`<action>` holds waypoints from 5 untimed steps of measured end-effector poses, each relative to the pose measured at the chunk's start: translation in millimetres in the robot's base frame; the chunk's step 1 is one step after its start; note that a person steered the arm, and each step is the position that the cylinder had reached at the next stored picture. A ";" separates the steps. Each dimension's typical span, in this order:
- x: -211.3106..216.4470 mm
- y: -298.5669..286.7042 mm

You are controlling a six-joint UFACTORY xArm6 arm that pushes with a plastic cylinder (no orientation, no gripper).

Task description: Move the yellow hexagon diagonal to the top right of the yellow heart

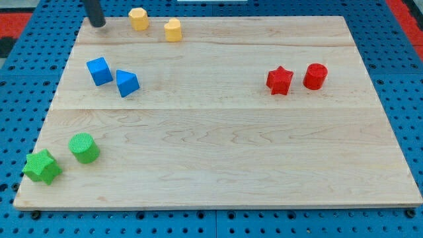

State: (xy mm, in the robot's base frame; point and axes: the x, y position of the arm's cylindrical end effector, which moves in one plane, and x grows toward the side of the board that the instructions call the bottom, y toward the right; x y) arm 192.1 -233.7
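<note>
Yellow hexagon (pixel 138 18) sat at the top-left edge of the wooden tabletop (pixel 218 145), just left of the yellow heart (pixel 172 30) and slightly higher. My tip (pixel 97 24), the tool here, is a plain rod with nothing to open or hold; it rested near the same edge, well left of the hexagon and apart from it. To do the step well, I judged the tip should circle to the hexagon's left side and push it rightward along the top edge, passing above the heart without nudging it, stopping up and right of it. The hexagon stood flat; it showed no clear long axis or pointing direction. Farther out lay blue, red and green blocks.
</note>
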 end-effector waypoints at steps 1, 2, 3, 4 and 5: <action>-1.0 2.6; -0.1 83.8; 31.8 114.4; 54.4 106.7; 35.5 63.2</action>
State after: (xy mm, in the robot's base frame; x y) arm 227.6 -170.5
